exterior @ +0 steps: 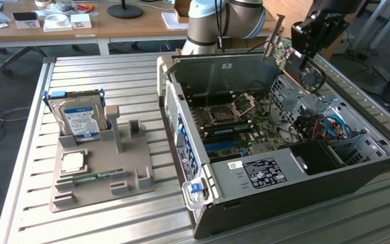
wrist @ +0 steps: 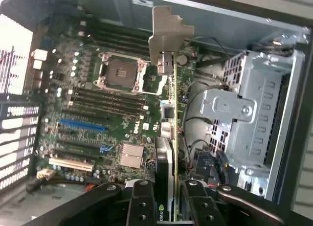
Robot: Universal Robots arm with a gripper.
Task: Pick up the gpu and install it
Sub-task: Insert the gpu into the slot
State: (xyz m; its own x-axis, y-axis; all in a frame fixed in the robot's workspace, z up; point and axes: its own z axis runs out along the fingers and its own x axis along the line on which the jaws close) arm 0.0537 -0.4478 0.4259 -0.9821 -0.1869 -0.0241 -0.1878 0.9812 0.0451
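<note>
Fingers [wrist: 142, 206] of the gripper [wrist: 168, 194] stand closed part-way, one on each face of the gpu [wrist: 169, 138], which they pinch between them. From the wrist view the card is seen edge-on, its grey metal bracket [wrist: 166, 35] at the end away from the gripper. It hangs over the open side of the case [wrist: 220, 20], above the motherboard [wrist: 98, 118], and lines up between the CPU socket [wrist: 120, 74] and the silver drive cage [wrist: 249, 113]. It is not yet seated in a slot.

From the exterior view, the gripper [exterior: 298, 44] is above the case's [exterior: 303, 188] far corner, towards the exterior view's right. The gpu [exterior: 285, 49] is held on edge and tilted, at the case's far rim and well above the motherboard [exterior: 239, 127]. Beside the case, on the exterior view's left, a grey holder [exterior: 103, 190] carries a hard drive [exterior: 79, 119] standing upright, a square chip [exterior: 73, 161] and a green memory stick [exterior: 90, 178] lying flat.
</note>
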